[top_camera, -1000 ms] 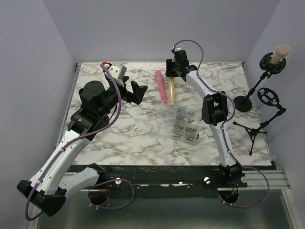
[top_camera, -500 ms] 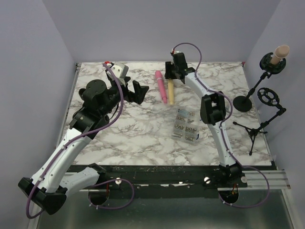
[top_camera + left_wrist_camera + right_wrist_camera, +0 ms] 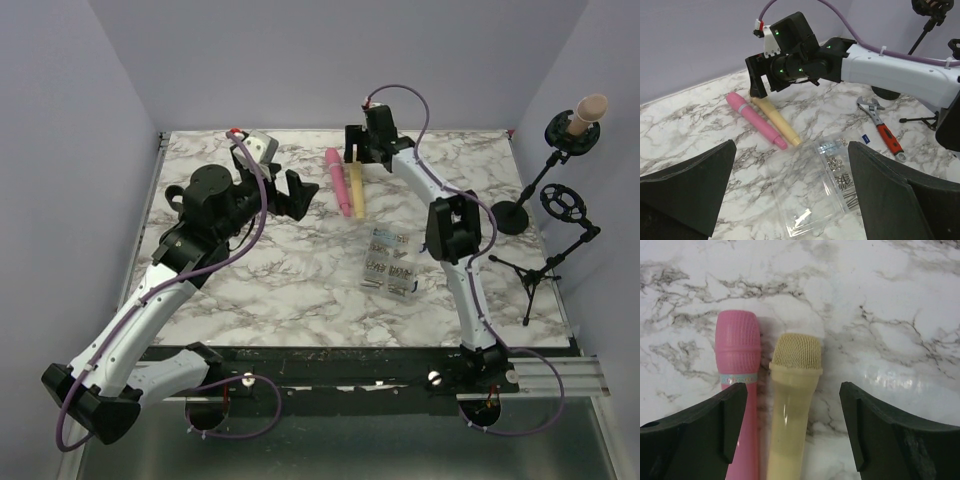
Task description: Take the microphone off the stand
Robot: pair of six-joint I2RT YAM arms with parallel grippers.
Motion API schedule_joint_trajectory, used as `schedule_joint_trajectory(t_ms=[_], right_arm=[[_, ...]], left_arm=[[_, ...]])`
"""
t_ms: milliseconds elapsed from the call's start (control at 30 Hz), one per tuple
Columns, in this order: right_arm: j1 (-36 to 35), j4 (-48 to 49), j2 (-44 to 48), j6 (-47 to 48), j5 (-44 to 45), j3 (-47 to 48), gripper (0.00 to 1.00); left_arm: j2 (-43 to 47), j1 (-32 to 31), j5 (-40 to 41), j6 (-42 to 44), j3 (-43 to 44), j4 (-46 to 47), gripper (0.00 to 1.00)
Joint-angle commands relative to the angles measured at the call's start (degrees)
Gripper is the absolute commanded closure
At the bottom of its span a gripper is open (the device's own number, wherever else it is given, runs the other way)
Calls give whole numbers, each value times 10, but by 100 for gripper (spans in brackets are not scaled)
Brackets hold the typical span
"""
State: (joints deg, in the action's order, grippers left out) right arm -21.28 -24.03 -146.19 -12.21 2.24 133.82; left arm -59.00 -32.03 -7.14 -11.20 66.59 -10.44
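Observation:
A beige microphone [image 3: 587,110] stands upright in the clip of a black stand [image 3: 553,165] on the table near its right edge. A second black stand [image 3: 563,203], a tripod, has an empty clip. A yellow microphone [image 3: 792,410] [image 3: 358,190] lies flat on the marble table beside a pink microphone [image 3: 737,405] [image 3: 338,182]. My right gripper [image 3: 792,432] [image 3: 353,152] hovers open over the yellow one, its fingers clear of both. My left gripper [image 3: 790,165] [image 3: 284,194] is open and empty to the left of them.
A clear plastic box [image 3: 825,185] [image 3: 390,262] of screws lies mid-table, below the microphones. An orange-handled wrench [image 3: 883,134] lies beside it under the right arm. The marble table [image 3: 270,270] ends at the right, where both stands sit.
The right gripper's jaws have widened around the yellow microphone, which stays on the table. The left arm has shifted slightly to the right.

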Motion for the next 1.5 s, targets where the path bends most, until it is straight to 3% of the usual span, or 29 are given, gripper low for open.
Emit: schedule_joint_trajectory(t_ms=[0, 367, 567, 833, 1133, 1467], right_arm=[[-2, -7, 132, -22, 13, -87, 18], [-2, 100, 486, -53, 84, -507, 18], [-2, 163, 702, -78, 188, -709, 17], [5, 151, 863, -73, 482, -840, 17], [133, 20, 930, -251, 496, -913, 19], [147, -10, 964, -293, 588, -967, 19]], left_arm=[[4, -10, -6, -3, 1, 2, 2], [14, -46, 0, 2, 3, 0, 2], [19, -65, 8, 7, 5, -4, 1], [14, -77, 12, 8, 6, -7, 1], [10, -99, 14, 9, 7, -9, 1], [32, -116, 24, 15, 7, -10, 1]])
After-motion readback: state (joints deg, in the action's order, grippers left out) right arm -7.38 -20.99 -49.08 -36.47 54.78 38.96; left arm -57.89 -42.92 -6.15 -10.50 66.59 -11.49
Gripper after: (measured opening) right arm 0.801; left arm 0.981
